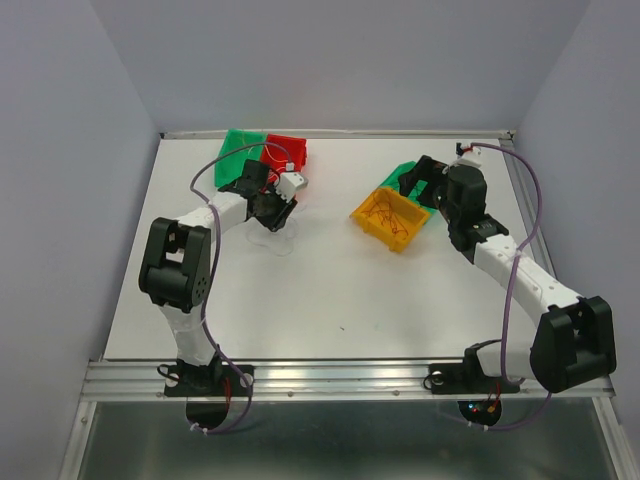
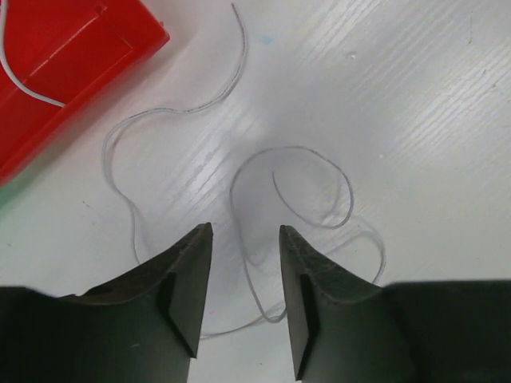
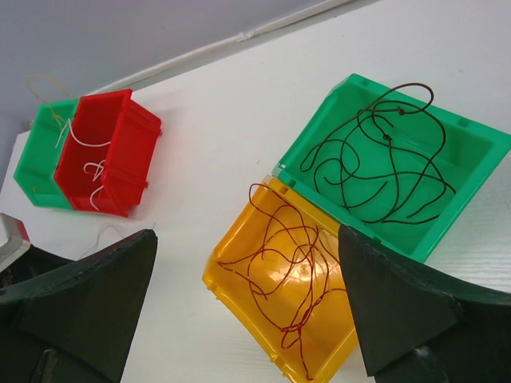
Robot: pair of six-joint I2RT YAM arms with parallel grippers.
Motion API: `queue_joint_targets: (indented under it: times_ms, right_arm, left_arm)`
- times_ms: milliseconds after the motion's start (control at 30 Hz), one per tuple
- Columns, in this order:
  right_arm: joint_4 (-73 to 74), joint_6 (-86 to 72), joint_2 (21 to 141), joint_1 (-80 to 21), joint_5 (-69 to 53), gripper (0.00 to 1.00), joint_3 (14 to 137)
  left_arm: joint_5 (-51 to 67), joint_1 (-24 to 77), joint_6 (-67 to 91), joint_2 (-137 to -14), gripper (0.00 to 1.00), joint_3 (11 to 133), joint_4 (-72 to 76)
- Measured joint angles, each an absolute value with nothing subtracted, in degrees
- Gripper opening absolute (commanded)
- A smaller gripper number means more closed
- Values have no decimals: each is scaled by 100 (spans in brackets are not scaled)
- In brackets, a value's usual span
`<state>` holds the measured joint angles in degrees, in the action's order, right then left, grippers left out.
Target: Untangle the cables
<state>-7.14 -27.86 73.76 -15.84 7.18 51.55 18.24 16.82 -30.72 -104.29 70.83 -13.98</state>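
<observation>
Judging by how things lie, most of the work looks done. No mixed clump shows anywhere, and the cables are split by colour among four bins. In the right wrist view, the reddish cables (image 3: 287, 255) sit in the yellow bin (image 3: 239, 319). A dark brown cable (image 3: 375, 159) curls in the near green bin (image 3: 471, 152) touching it. White cables (image 3: 84, 144) lie in the red bin (image 3: 137, 128), and a yellowish cable (image 3: 48, 84) rises over the rim of the far green bin (image 3: 36, 163) pressed against the red one.

One piece is outside the bins: a pale cable (image 2: 294, 148) lies on the worktop (image 2: 399, 96) just beside the red bin, in loose open loops that cross no other colour.

The left jaws stand partly apart just over this cable, gripping nothing, with one loop running under the gap between them. The right jaws are spread wide and empty above the yellow and near green bins.

What seems left is to put that pale cable in a bin, likely with the white ones. The reddish cables overlap heavily, and whether they are knotted together cannot be told from here.
</observation>
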Motion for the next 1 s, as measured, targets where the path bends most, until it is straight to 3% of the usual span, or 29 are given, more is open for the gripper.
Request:
queue_joint_targets:
  times_ms: [167,233,400,467,1000]
  right_arm:
    - [-733,-2788,7376,-1584,698,100,5153]
    - [-742,-2788,7376,-1584,692,100,5146]
    - [-775,-2788,7376,-1584,681,100,5050]
    - [-788,-2788,7376,-1584,676,100,5050]
    - [-799,-2786,7352,-1584,609,100,5050]
  left_arm:
    - [1584,1682,-3052,-10427,60,6816,-904]
    - [1472,1682,-3044,-10427,71,6814,-742]
    - [1175,1682,-2995,-10418,87,6731,-362]
    - [1039,1682,-2976,-10388,99,6626,-263]
    - [1083,1612,-2978,-10355,99,6534,-340]
